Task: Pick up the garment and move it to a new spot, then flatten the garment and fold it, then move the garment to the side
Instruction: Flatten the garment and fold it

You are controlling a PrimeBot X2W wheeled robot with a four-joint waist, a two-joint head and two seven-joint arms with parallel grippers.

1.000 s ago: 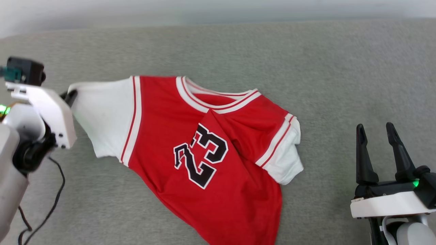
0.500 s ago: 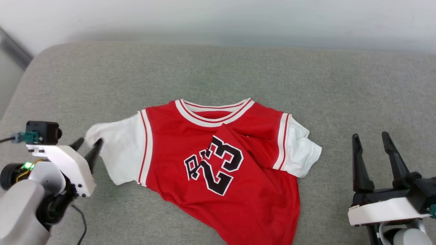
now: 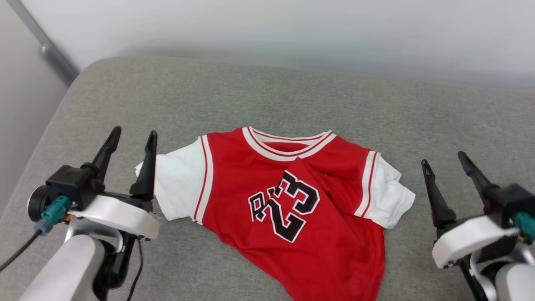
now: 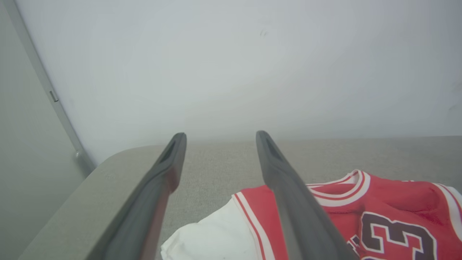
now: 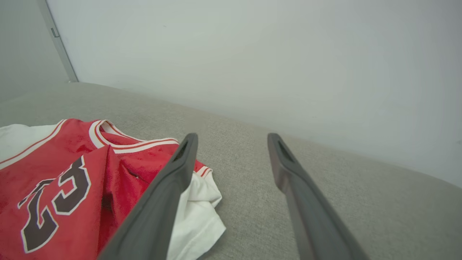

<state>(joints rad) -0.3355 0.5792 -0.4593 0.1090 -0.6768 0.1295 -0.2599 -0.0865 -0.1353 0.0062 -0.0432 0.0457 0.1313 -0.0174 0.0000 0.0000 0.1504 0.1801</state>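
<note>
At 8 o'clock in the head view, the left gripper (image 3: 134, 132) points towards 12 with its jaws spread wide and nothing between them. Its right finger (image 3: 147, 167) overlaps the edge of the garment's white left sleeve (image 3: 177, 188), and I cannot tell if the two touch. The garment (image 3: 234, 167) lies chest up on the grey cushion (image 3: 292, 96), from the centre down towards 6 o'clock. Its striped collar (image 3: 288, 152) is at 12 o'clock on the shirt. A diagonal fold crosses the chest and partly covers the black lettering beside the number (image 3: 292, 205). The other sleeve (image 3: 391, 200), at 3 o'clock, is crumpled. At 4 o'clock, well apart from the shirt, the right gripper (image 3: 443, 158) points up with its jaws spread and empty. A pale wall (image 3: 292, 33) runs behind the cushion.
</note>
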